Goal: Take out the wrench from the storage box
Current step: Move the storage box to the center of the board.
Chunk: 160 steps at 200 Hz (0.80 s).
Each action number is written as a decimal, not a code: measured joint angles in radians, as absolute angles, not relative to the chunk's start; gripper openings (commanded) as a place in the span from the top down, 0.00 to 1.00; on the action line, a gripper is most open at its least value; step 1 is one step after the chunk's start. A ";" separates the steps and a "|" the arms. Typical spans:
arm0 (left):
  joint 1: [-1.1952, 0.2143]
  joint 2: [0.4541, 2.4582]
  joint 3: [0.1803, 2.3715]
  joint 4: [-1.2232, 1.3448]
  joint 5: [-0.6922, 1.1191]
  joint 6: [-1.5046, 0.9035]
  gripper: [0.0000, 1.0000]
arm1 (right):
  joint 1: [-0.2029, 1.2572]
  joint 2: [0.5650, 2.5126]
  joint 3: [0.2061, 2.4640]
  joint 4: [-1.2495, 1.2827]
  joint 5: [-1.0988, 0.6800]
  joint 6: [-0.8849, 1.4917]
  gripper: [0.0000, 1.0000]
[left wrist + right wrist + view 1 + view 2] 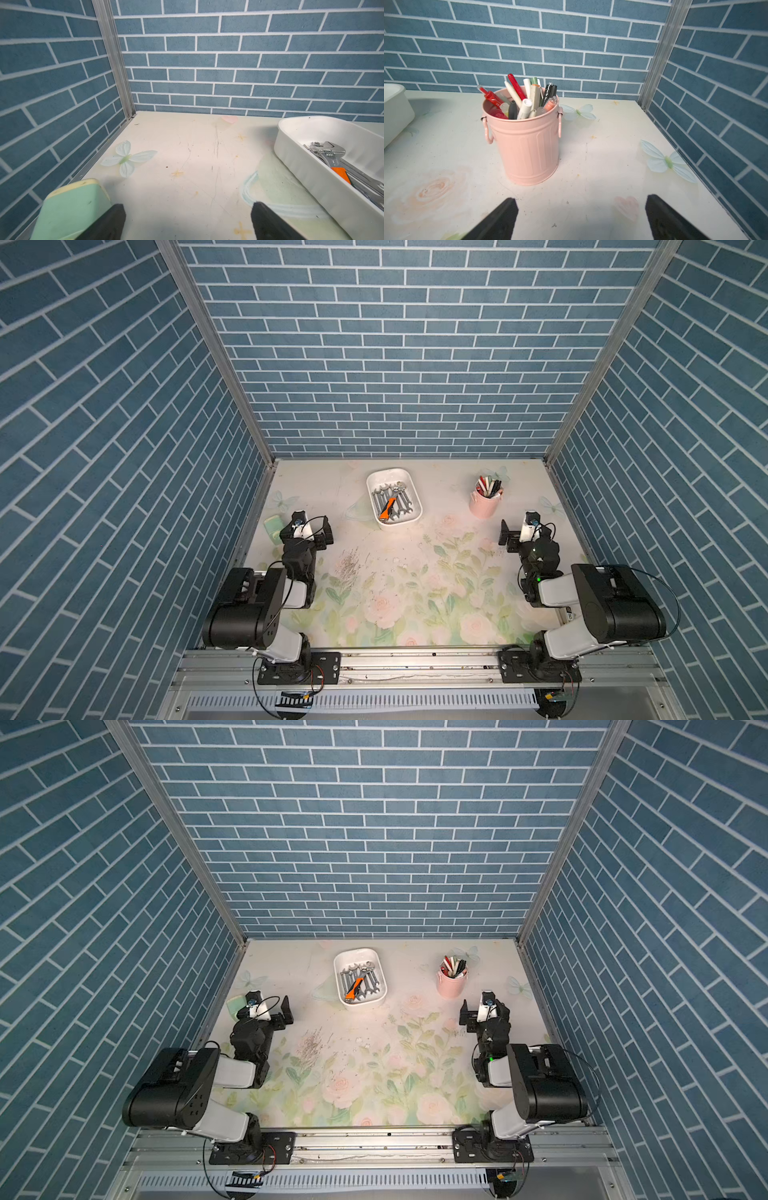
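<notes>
The white storage box (388, 477) sits at the back middle of the table in both top views (355, 957). Inside lie several silver wrenches and an adjustable wrench (388, 508) with an orange handle. The left wrist view shows the box wall (307, 178) and the adjustable wrench (330, 152) off to one side. My left gripper (307, 531) hovers open, in front of the box and to its left, with nothing between its fingertips (187, 207). My right gripper (524, 533) is open too and empty (581, 200), in front of the box and to its right.
A pink bucket of pens (486, 499) stands at the back right, just ahead of my right gripper (527, 141). A pale green block (274, 526) lies by the left wall, beside my left fingers (72, 209). Blue brick walls enclose three sides.
</notes>
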<state>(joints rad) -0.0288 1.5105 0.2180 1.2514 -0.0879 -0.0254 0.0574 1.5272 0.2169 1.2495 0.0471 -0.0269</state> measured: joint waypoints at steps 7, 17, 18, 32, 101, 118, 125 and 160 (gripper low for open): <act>-0.029 1.510 0.218 1.251 -0.088 -0.025 0.00 | 0.057 1.527 0.217 1.250 0.047 -0.027 0.00; -0.029 1.510 0.218 1.251 -0.088 -0.025 0.00 | 0.057 1.527 0.217 1.249 0.047 -0.027 0.00; -0.029 1.510 0.218 1.251 -0.088 -0.025 0.00 | 0.057 1.527 0.217 1.250 0.047 -0.027 0.00; -0.029 1.510 0.218 1.251 -0.088 -0.025 0.00 | 0.057 1.527 0.217 1.250 0.047 -0.027 0.00; -0.031 1.510 0.218 1.252 -0.099 -0.026 0.00 | 0.056 1.527 0.217 1.249 0.043 -0.027 0.00; -0.043 1.499 0.213 1.249 -0.124 -0.025 0.00 | 0.056 1.512 0.227 1.205 0.041 -0.027 0.00; -0.050 1.482 0.210 1.238 -0.137 -0.024 0.00 | 0.056 1.489 0.247 1.148 0.041 -0.027 0.00; -0.138 1.320 0.282 1.045 -0.225 0.004 0.00 | 0.055 1.304 0.413 0.862 0.052 -0.002 0.00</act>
<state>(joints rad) -0.1375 1.3197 0.2825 1.0447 -0.2253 0.0044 0.0547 1.3037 0.4133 0.8619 0.0521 -0.0017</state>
